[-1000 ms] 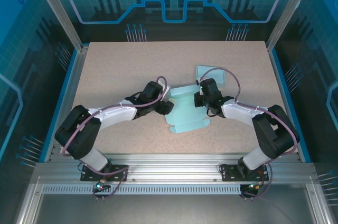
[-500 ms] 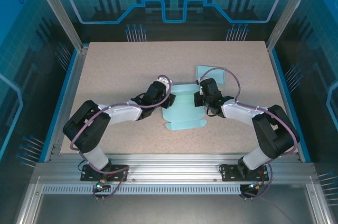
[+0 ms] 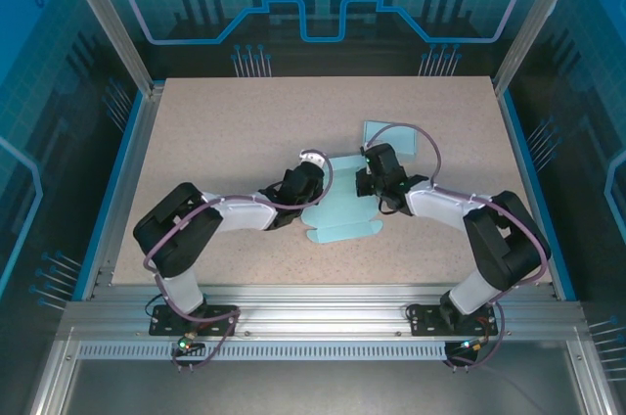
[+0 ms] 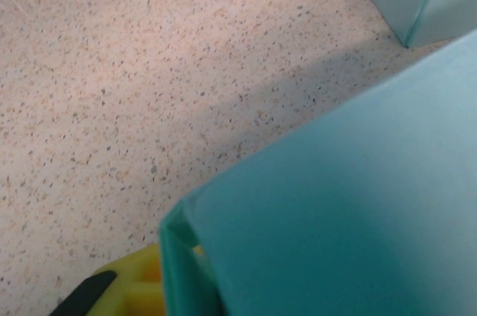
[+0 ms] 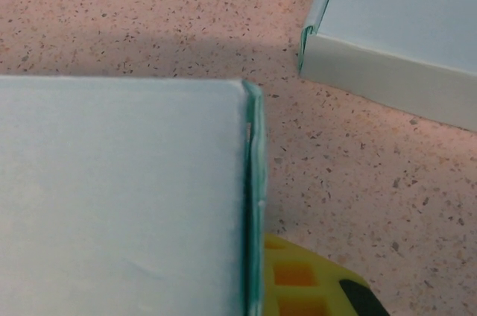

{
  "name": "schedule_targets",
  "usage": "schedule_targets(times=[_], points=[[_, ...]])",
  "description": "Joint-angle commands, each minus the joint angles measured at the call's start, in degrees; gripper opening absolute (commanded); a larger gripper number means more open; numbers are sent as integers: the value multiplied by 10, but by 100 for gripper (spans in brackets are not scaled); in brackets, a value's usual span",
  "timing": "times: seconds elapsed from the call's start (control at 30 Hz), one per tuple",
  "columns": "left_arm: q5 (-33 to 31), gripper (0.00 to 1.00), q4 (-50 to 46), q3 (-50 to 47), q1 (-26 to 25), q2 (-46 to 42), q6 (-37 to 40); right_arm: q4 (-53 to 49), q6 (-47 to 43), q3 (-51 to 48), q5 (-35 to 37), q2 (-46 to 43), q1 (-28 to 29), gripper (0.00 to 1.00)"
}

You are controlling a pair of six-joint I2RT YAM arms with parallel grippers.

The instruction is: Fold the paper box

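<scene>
The paper box (image 3: 341, 211), a pale teal blank with some walls raised and a flat flap lying open toward the arm bases, sits on the table (image 3: 215, 131) just beside the folded box (image 3: 391, 134), on that box's near-left side and apart from it. The left tool (image 3: 313, 190) is at the blank's edge farthest from the folded box, and the right tool (image 3: 371, 184) is at the edge closest to it. In the left wrist view a raised wall of the paper box (image 4: 350, 219) sits against a yellow pad (image 4: 138, 286). In the right wrist view a doubled edge of it (image 5: 119, 197) stands over another yellow pad (image 5: 298, 279), with the folded box (image 5: 402, 33) close behind. Only one pad of each tool shows, so I cannot tell how wide either one stands or whether it actually pinches the card. The main risk is uneven pressure. If one tool pushes harder, the light blank could slide toward the folded box and knock it, or buckle off its creases. A loose hold could let a wall spring flat.
</scene>
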Motion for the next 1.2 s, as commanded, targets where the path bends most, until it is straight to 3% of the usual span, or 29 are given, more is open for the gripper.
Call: schedule_targets(times=[0.0,0.17,0.43,0.7,0.83,1.17], points=[[15,19,-92,40,-3,-52,-44,-102,48,63,38,8,12,0],[104,19,-315,125,-2,-79,-118,-301,123,147,76,3,24,0],[206,19,-480,145,-3,-90,-212,-459,137,189,88,7,71,0],[267,18,-546,143,17,-71,-230,-533,157,202,141,55,117,0],[325,16,-544,143,45,-56,-223,-526,162,204,160,73,123,7],[376,14,-584,191,92,2,-186,-518,157,262,202,167,124,16]])
